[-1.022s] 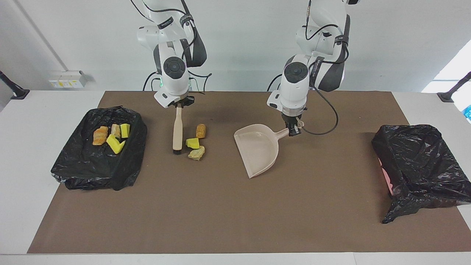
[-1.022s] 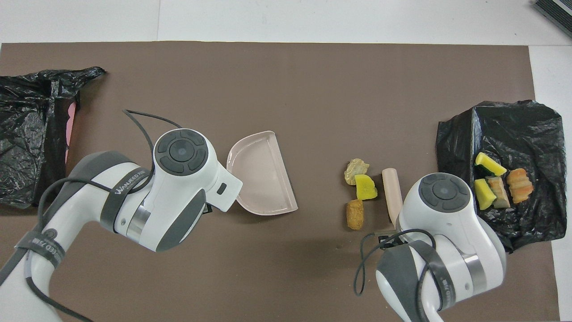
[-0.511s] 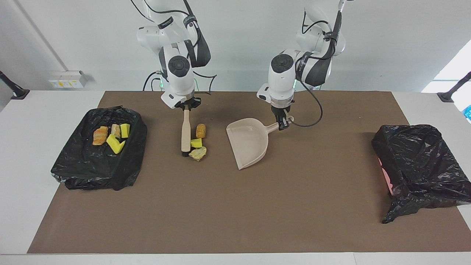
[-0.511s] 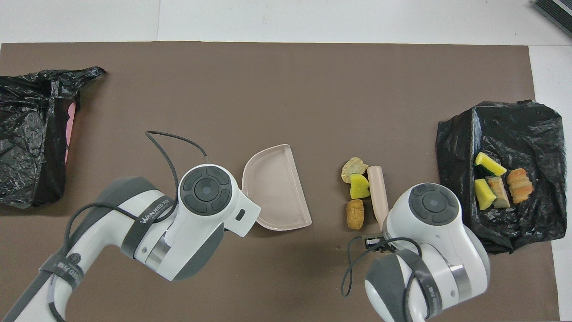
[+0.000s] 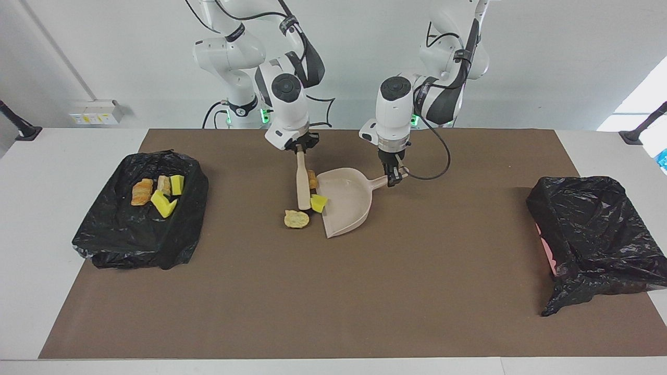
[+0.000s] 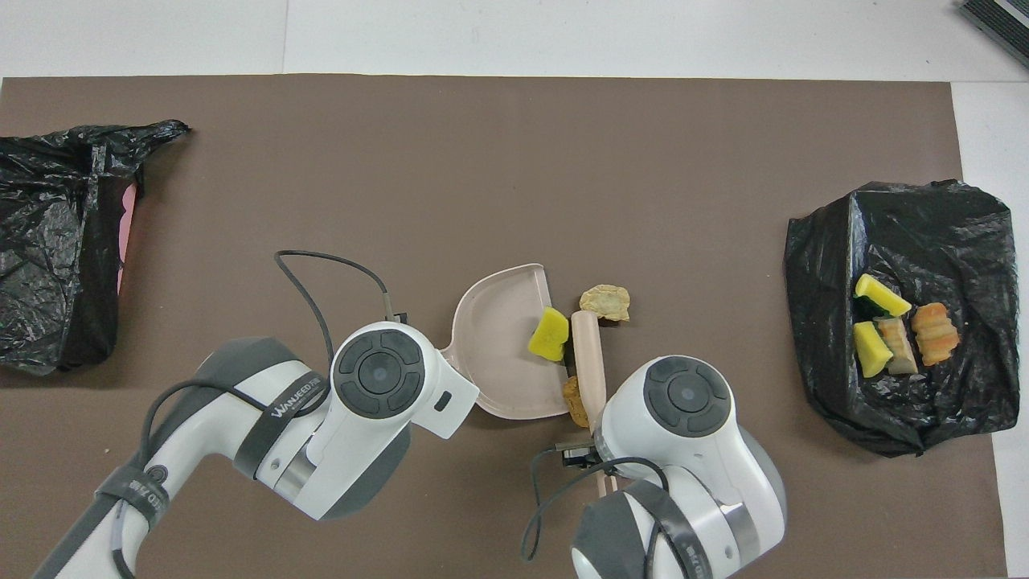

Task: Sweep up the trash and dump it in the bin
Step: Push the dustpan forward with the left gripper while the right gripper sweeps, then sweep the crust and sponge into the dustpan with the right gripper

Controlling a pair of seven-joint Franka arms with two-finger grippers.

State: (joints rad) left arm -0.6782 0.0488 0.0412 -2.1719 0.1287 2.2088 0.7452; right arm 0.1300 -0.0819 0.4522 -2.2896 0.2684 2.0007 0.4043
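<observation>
Yellow sponge piece sits on the dustpan lip, orange lump probably at its edge, tan lump missed outside. Right pincer clamps the brush; left pincer grips the dustpan handle. Sweeping step; next, sweep the stray lump in.

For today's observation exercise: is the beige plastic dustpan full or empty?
Nearly empty. Only a yellow sponge piece lies at the beige plastic dustpan mouth; its remaining floor shows bare.
</observation>
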